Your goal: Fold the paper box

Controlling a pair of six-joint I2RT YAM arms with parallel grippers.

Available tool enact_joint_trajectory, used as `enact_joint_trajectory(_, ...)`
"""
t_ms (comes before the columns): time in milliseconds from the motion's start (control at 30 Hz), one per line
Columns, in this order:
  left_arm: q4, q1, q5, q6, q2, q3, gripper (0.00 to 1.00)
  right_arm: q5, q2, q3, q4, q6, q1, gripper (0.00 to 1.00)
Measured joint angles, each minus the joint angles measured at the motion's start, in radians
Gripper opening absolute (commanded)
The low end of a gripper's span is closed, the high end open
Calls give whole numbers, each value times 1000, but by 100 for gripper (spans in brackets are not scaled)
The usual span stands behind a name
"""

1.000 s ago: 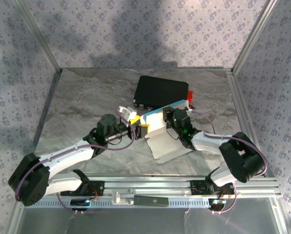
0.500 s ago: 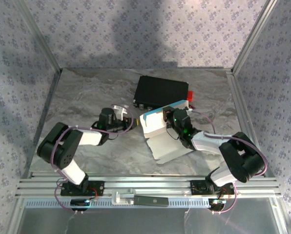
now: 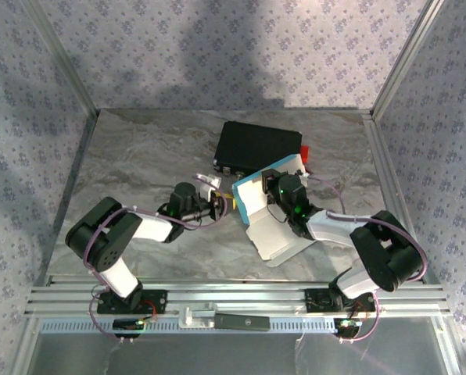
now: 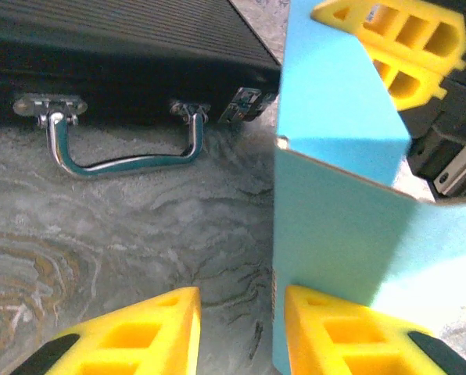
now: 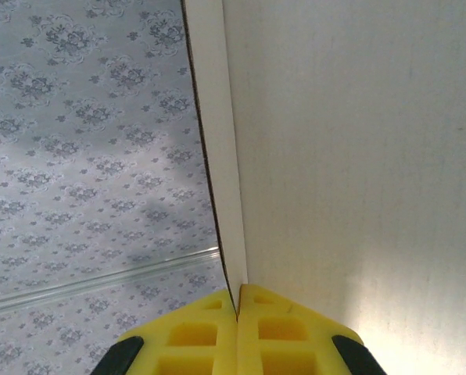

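Pinching with the right gripper (image 3: 270, 187), fingers (image 5: 284, 332) pressed flat together on the edge of an upright white panel of the paper box (image 3: 274, 231). Holding the left gripper (image 4: 241, 295) part open, clamping nothing. Showing bare marble across most of the gap, with the cyan edge at the inner face of one pad. Possibly grazing the card there; hard to tell from the wrist view.

Placing the box: sitting just on the near side of the black case (image 3: 258, 145), toward its right end, half erected. Turning a cyan wall toward the case's metal handle (image 4: 123, 152). Resting a white flap on the table (image 3: 139, 172), on the side away from the case.

Judging the step: raising and squaring a side wall, well short of a closed box. Seeing no tabs tucked. Bracing from the right, with the left jaws posed at the free cyan wall.

Calling next for: sliding the left jaws over the cyan edge until both pads bracket the card, closing, then creasing that wall toward the held panel. Avoiding shoving the sheet into the case.

Noting arm poses: lying low and folded on the left, elbow well back from the case, wrist pointing along its near side at the box. Stretching the right forearm toward the case, wrist turned in at the panel.
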Motion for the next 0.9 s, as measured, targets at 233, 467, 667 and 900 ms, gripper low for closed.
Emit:
enact_joint_trajectory(233,8,6,-3,-9,-40,-42,37,0,2,0,13,-7,0,0)
enact_joint_trajectory(467,11,11,40,-25,-39,-39,38,0,3,0,18,-7,-4,0)
enact_joint_trajectory(667,3,10,49,-27,-88,-39,42,0,3,0,21,-7,-13,0)
enact_joint_trajectory(900,-31,10,48,-16,-96,-7,41,0,25,0,57,-7,-13,0)
